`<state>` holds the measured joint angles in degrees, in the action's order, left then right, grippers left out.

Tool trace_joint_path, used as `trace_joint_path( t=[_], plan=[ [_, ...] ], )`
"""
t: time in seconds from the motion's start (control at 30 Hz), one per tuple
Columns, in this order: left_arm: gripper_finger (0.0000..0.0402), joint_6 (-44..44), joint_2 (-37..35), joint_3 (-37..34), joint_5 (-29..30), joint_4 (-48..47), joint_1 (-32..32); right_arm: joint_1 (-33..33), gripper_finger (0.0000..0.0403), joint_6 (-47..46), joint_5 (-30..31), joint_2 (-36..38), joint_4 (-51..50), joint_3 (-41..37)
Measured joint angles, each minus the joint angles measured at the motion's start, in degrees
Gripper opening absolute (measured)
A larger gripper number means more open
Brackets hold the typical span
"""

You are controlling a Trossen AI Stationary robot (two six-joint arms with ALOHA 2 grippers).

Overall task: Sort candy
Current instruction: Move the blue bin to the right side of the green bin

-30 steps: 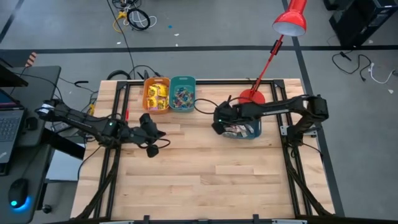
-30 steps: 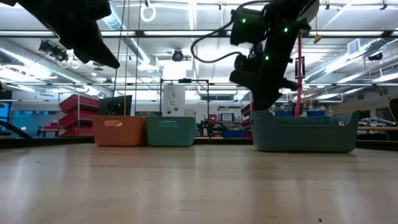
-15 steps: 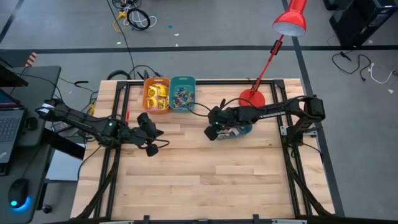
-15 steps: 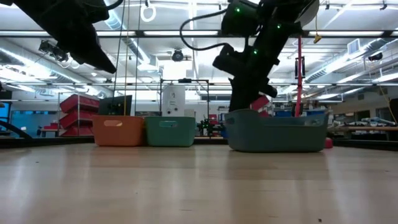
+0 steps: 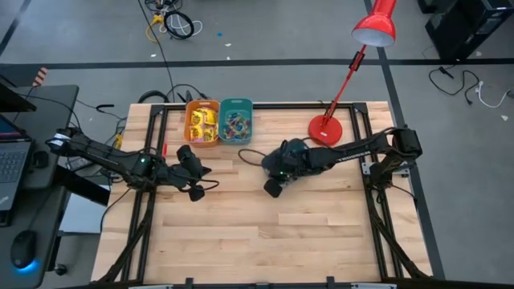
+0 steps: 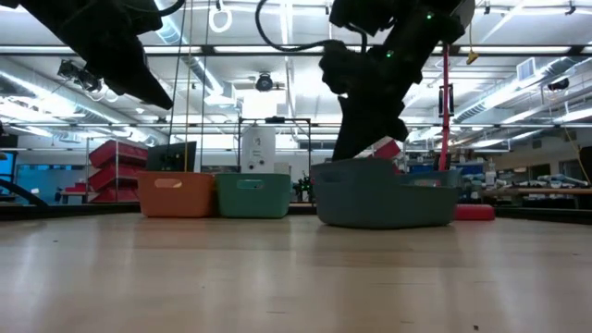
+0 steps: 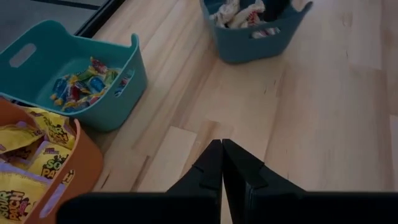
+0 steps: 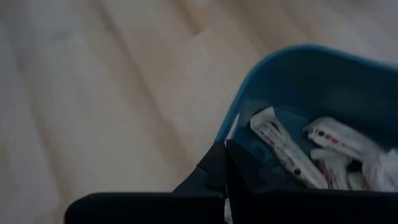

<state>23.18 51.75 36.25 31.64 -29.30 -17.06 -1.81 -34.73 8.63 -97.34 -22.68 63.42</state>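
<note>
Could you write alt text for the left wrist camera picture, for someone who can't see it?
The left gripper, fingers shut, hangs over a wooden table. Beyond it stand a teal bin of small colourful candy, an orange bin of yellow packets, and farther off a blue bin of pale wrappers.

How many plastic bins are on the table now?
3: an orange bin and a teal bin side by side at the far edge, and a blue bin under the right gripper.

My left arm reaches in from nine o'clock, its left gripper (image 7: 222, 163) pinched shut above mid-table. My right arm stretches in from three o'clock toward centre, its right gripper (image 8: 225, 163) closed too, wrist angled down.
</note>
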Motion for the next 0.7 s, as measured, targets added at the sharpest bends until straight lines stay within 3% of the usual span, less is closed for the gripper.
trace_joint_path(
  t=[0.37,0.7],
  plan=[
    [0.0015,1.1,0.0,0.0,0.0,0.0,0.0,-6.3,0.0,0.4,-10.1,0.0,-2.4,0.0],
    [0.0015,1.2,0.0,0.0,1.0,0.0,0.0,-12.6,0.0,-5.2,-16.3,0.0,-13.8,0.0]
  ],
)
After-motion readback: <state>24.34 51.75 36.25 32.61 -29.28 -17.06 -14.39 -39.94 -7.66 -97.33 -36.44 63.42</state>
